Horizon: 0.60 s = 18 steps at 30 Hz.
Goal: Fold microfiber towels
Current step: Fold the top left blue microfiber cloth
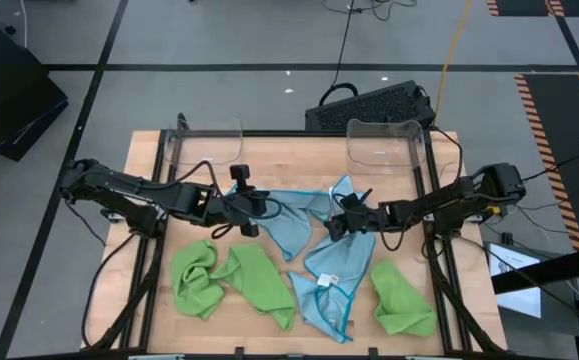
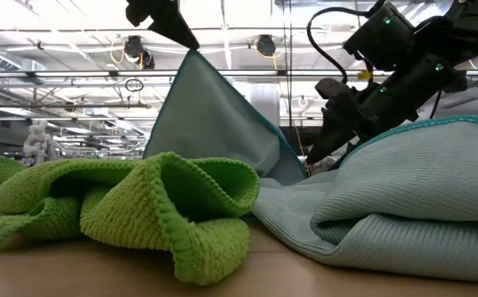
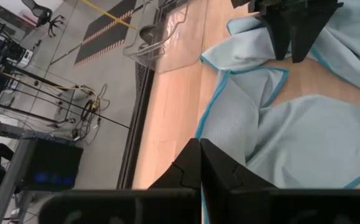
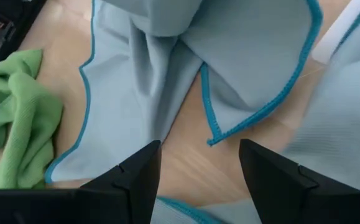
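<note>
The left gripper (image 1: 252,212) has its fingers clamped on a corner of the soft light-blue, teal-edged microfiber towel (image 1: 291,225), lifted off the wooden bench (image 1: 289,160). The right gripper (image 1: 341,226) hovers above another corner, fingers spread apart.

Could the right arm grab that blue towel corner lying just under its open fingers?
Probably yes: the right gripper stands open just above the blue towel's corner, with only bare table between and nothing covering it.

Bright, even overhead light; ceiling lamps (image 2: 265,45) glare in the low view, near lime-green microfiber towel (image 2: 164,206) slightly soft.
</note>
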Each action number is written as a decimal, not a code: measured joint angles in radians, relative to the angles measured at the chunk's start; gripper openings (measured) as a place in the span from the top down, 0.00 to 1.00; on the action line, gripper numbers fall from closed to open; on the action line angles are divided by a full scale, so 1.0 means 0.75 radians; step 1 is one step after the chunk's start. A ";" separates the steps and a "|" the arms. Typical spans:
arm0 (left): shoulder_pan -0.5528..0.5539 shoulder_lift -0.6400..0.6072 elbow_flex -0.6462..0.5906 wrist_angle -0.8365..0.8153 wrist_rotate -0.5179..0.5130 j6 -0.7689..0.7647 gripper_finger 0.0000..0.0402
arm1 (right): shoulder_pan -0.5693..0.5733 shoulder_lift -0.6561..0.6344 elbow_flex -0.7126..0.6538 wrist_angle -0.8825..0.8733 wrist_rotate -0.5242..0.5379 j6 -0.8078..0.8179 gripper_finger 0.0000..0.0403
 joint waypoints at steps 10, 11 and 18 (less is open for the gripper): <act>-0.001 0.000 0.000 0.009 0.001 -0.003 1.00 | -0.059 0.189 0.039 0.075 -0.054 0.103 0.48; -0.001 0.000 0.000 0.009 0.001 -0.003 1.00 | -0.063 0.218 0.050 0.098 -0.069 0.093 0.48; -0.004 0.000 0.000 0.002 0.003 -0.014 1.00 | -0.096 0.298 0.102 0.107 -0.100 0.013 0.50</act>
